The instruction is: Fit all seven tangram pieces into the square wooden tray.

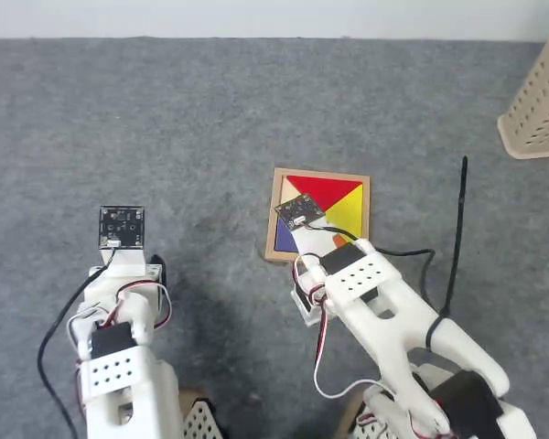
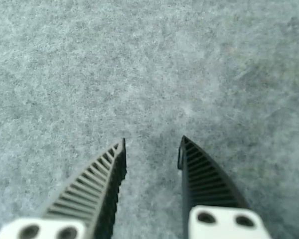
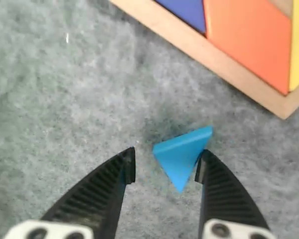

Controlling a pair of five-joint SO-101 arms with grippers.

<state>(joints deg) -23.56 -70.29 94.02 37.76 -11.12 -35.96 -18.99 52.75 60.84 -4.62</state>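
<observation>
Small light-blue triangular tangram piece [image 3: 182,157], shown with the square wooden tray [image 1: 275,219] it must enter.

High view: the tray lies on the grey felt counter [image 1: 192,119] and holds a red triangle [image 1: 322,190] and a yellow triangle [image 1: 348,215]. The right arm [image 1: 366,283] leans over the tray's near edge. The left arm [image 1: 119,311] stands well apart, off to the tray's side.

Left wrist view: the left gripper [image 2: 153,144] has its 2 fingers spread over bare counter, grasping nothing.

Right wrist view: the triangle lies flat on the counter, just outside the tray's rim [image 3: 214,56]. It sits between the 2 spread fingers of the right gripper [image 3: 165,154]. It appears to touch 1 finger [image 3: 214,179] and lies clear of the other; 1 corner points back toward the wrist. The fingers are released, not clamped. Beyond the rim sit an orange piece [image 3: 249,35] and a dark blue piece [image 3: 187,10].

Judgement: the right arm is far nearer, and closing would pinch the triangle off-centre.
</observation>
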